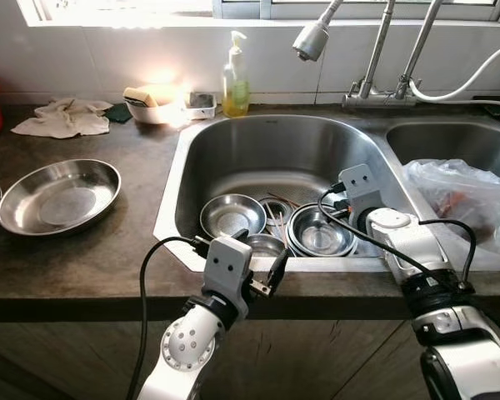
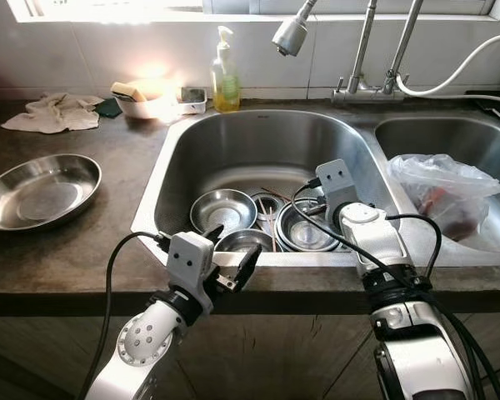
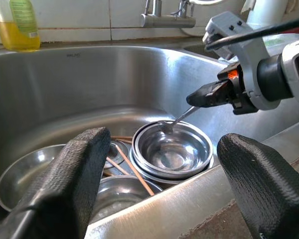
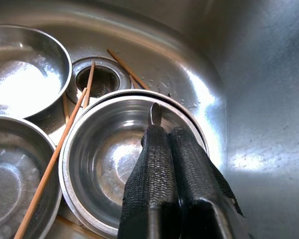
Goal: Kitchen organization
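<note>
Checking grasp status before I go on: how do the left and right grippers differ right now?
The left gripper is open and holds nothing, hovering at the sink's front rim; the right gripper is shut on a spoon, reaching down into the basin. The spoon's tip rests in a steel bowl. Both point into the left basin.

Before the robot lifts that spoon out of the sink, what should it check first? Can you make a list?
1. Right claw shut on the spoon: ok.
2. Spoon's tip sits in the top bowl, so lift straight up: ok.
3. Chopsticks lie apart from the spoon: ok.
4. Left claw open at the sink's front edge, out of the way: ok.
5. Big pan on the counter free for dishes: ok.
6. Grip tight enough not to slip: cannot tell.
</note>
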Available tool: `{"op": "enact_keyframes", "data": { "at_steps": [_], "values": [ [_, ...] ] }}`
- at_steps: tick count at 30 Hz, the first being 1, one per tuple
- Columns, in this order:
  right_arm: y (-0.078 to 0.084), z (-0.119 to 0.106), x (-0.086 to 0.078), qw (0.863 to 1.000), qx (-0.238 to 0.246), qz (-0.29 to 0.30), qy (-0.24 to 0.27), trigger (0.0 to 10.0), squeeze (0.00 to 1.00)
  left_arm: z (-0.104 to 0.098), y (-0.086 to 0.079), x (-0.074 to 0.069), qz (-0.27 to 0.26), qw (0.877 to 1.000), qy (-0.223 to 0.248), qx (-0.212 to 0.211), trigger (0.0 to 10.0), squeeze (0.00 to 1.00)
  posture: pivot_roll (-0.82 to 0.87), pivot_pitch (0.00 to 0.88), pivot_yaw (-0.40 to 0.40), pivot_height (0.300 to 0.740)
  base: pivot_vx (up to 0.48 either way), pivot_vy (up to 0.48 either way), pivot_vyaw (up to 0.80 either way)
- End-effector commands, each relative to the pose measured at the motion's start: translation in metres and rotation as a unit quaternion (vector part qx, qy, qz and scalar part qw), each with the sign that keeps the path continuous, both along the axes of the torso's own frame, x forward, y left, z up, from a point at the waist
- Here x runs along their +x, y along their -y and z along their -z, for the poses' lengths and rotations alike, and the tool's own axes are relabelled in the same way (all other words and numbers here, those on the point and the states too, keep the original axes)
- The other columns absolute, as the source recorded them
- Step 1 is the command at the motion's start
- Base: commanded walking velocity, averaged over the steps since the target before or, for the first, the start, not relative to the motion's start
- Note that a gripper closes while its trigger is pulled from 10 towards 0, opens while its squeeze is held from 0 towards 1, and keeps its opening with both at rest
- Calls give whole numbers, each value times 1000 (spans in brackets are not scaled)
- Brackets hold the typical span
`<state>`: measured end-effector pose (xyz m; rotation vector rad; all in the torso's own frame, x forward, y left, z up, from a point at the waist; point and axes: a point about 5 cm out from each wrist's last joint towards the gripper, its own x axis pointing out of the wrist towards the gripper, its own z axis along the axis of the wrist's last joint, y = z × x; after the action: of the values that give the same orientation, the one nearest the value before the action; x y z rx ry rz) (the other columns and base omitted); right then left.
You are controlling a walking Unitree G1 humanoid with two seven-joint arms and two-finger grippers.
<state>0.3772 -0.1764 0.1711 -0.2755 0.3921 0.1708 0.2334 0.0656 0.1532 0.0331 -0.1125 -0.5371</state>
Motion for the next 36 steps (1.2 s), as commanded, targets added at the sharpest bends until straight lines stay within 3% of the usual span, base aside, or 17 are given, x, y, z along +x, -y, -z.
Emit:
{"op": "enact_keyframes", "data": {
  "at_steps": [1,8,11,12,18,19,20,24,29,36],
  "values": [
    [1,-1,2,1000,2,0,3,10000,1000,8,1,-4,6,1000,-23,11,10000,0,61,141,-49,740,0,0,0],
    [1,-2,2,1000,11,8,19,10000,1000,8,1,-4,8,1000,-25,12,10000,0,64,136,-47,740,0,0,0],
    [0,-9,1,998,23,14,51,10000,1000,8,1,-4,9,1000,-25,13,10000,0,62,130,-43,740,0,0,0],
    [0,-13,0,997,28,19,73,10000,0,8,1,-4,9,1000,-25,13,10000,0,63,124,-41,740,0,0,0],
    [0,-30,-8,988,45,28,145,10000,0,8,0,-2,8,1000,-23,14,10000,0,58,108,-35,740,0,0,0],
    [-3,-50,-23,971,78,26,222,10000,0,8,0,0,7,1000,-21,15,10000,0,53,101,-29,740,0,0,0],
    [-5,-56,-31,965,88,24,246,10000,0,8,-1,1,6,1000,-20,14,10000,0,52,101,-26,740,0,0,0],
    [-15,-61,-48,955,84,2,285,10000,0,6,0,6,8,1000,-14,16,10000,0,38,95,-16,740,0,0,0],
    [-26,-56,-81,943,128,2,309,10000,0,2,0,14,5,1000,-2,15,10000,0,28,83,-11,740,0,0,0],
    [-37,-40,-112,937,164,6,307,10000,0,3,-2,17,-6,1000,-1,11,10000,0,22,72,-14,740,0,0,157]
  ]
}}
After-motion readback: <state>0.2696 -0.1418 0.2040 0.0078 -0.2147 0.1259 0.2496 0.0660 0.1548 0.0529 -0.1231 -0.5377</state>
